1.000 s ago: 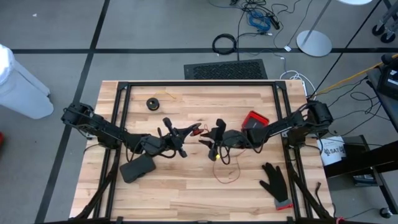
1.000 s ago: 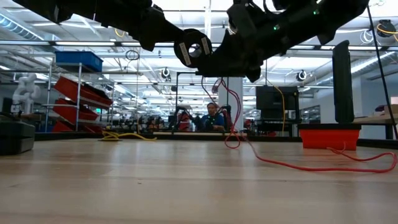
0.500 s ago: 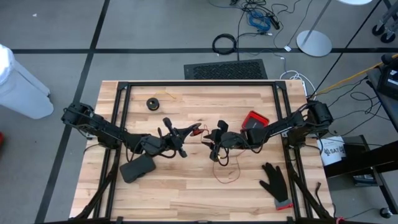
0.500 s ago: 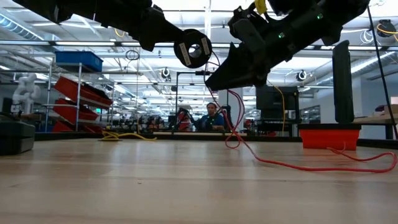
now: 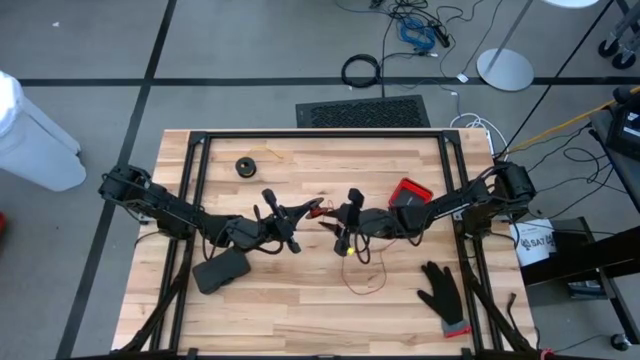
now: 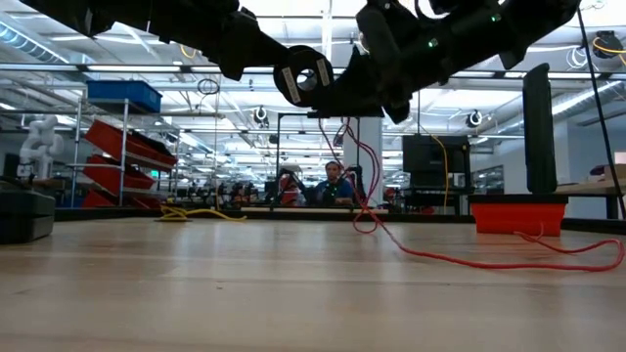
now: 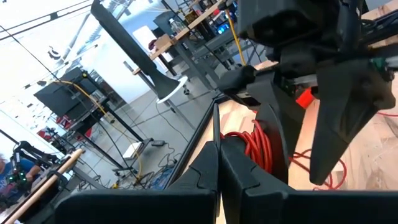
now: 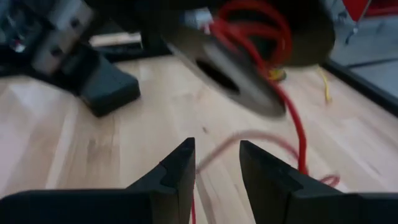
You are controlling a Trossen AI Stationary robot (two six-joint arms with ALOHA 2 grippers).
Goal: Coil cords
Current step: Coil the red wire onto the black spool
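My left gripper [image 5: 306,211] is shut on a small black spool [image 6: 303,76] wound with red cord [image 7: 256,147], above the table's middle. My right gripper [image 5: 338,228] is open just right of the spool, also in the air. The red cord's loose part [image 6: 460,260] drops from the spool [image 8: 249,56] and lies in loops on the table [image 5: 365,278]. A blurred stretch of it [image 8: 217,152] shows between my right fingers. A second black spool [image 5: 245,166] rests flat on the table at the far left. A thin yellow strand [image 8: 324,87] lies on the wood. My left gripper pinches the spool beside its red coil [image 7: 239,144] between its two fingers, coming level from the table's left. The fingers [image 7: 205,171] hide the place of contact. The spool is lifted clear, with its flat face [image 6: 303,76] toward the table's near edge. My right gripper: I cannot tell whether its fingers [image 8: 180,171] touch the red cord running between them.
A red box [image 5: 410,193] stands right of the grippers. A black glove [image 5: 443,293] lies at the near right and a flat black block [image 5: 220,270] at the near left. A black frame [image 5: 320,135] rims the table. People sit in the room beyond [image 6: 335,184].
My right gripper has dipped and tipped downward, away from the spool toward the table's right, then come back up beside it. The hanging red cord has swung with it. My left gripper has kept the spool still.
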